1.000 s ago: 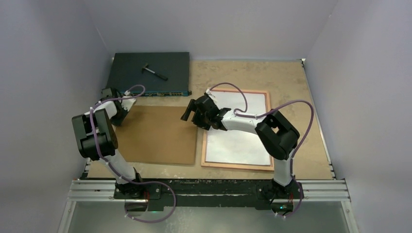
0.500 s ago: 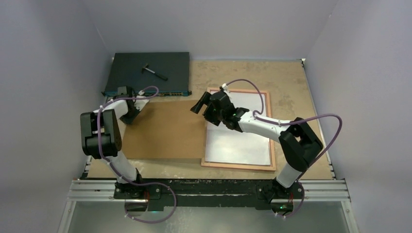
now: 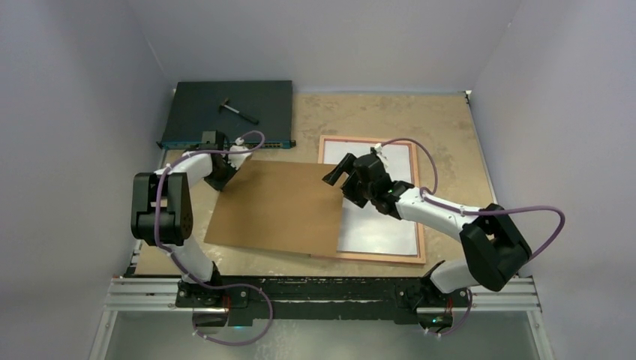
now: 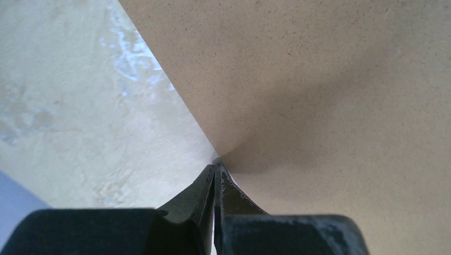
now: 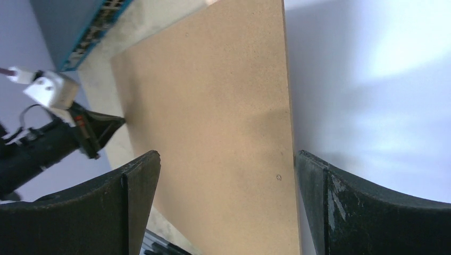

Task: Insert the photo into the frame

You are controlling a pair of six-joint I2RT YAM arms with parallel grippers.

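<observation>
The photo (image 3: 382, 225) lies white side up inside the pink-bordered frame (image 3: 390, 258) at the right of the table. A flat brown backing board (image 3: 274, 208) lies askew, its right edge over the frame's left border. My left gripper (image 3: 223, 178) is shut, its tips (image 4: 216, 163) touching the board's left edge near the corner, with nothing between them. My right gripper (image 3: 337, 171) hangs open above the board's right edge. In the right wrist view the right gripper (image 5: 226, 175) straddles the board (image 5: 213, 117), with the white photo (image 5: 372, 79) to the right.
A dark electronics box (image 3: 229, 112) with a small black tool (image 3: 238, 110) on it sits at the back left. Grey walls close in on three sides. The arm bases and a metal rail (image 3: 322, 289) run along the near edge.
The board has slid right and turned, now covering the frame's left border. My shut left gripper has travelled right with its edge. My right gripper has moved right, over the frame.
</observation>
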